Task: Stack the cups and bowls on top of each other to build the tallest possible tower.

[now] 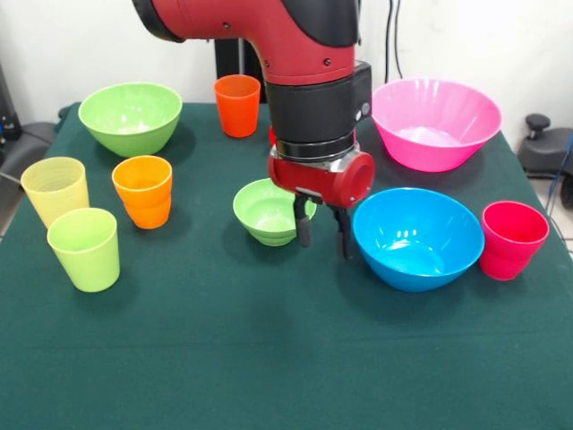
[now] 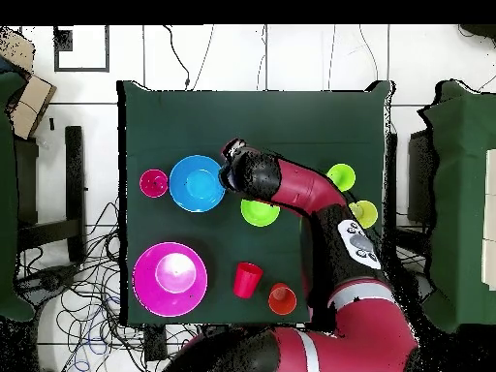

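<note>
Cups (image 1: 83, 248): six; bowls (image 1: 417, 237): four; no tower yet.

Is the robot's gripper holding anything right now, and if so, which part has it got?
Nothing is held. The gripper hangs open between the small light green bowl and the blue bowl, with empty space between its fingers.

A dark green cloth-covered table (image 1: 269, 358) fills the middle of the scene. Around it lies a white tiled floor (image 2: 291, 58), with tangled black cables (image 2: 92, 329) trailing beside one side of the table. A brown cardboard box (image 2: 31, 102) sits near one corner.
</note>
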You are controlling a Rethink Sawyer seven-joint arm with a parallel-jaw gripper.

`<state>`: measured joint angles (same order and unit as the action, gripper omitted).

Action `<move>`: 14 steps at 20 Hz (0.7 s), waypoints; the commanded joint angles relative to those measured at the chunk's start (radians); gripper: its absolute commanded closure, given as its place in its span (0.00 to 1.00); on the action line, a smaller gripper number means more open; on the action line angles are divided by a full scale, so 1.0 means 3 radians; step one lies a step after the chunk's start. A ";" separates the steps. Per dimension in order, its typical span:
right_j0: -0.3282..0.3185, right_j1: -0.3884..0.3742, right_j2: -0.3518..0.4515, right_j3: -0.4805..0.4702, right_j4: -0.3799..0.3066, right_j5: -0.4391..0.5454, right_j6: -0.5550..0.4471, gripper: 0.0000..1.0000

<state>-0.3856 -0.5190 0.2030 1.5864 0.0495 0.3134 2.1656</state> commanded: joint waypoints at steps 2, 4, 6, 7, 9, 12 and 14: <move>0.0010 0.0182 0.0379 0.0164 0.0077 0.0328 0.0149 0.00; 0.0024 0.0211 0.0392 0.0155 0.0071 0.0364 0.0126 0.00; 0.0016 0.0219 0.0419 0.0166 0.0067 0.0365 0.0111 0.00; 0.0019 0.0215 0.0418 0.0168 0.0065 0.0361 0.0115 0.00; 0.0020 0.0199 0.0423 0.0185 0.0059 0.0345 0.0122 0.00; 0.0030 0.0179 0.0420 0.0213 0.0059 0.0339 0.0146 0.00; 0.0033 0.0174 0.0422 0.0226 0.0058 0.0351 0.0150 0.00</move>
<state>-0.3856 -0.5165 0.2470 1.5924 0.0534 0.3134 2.1656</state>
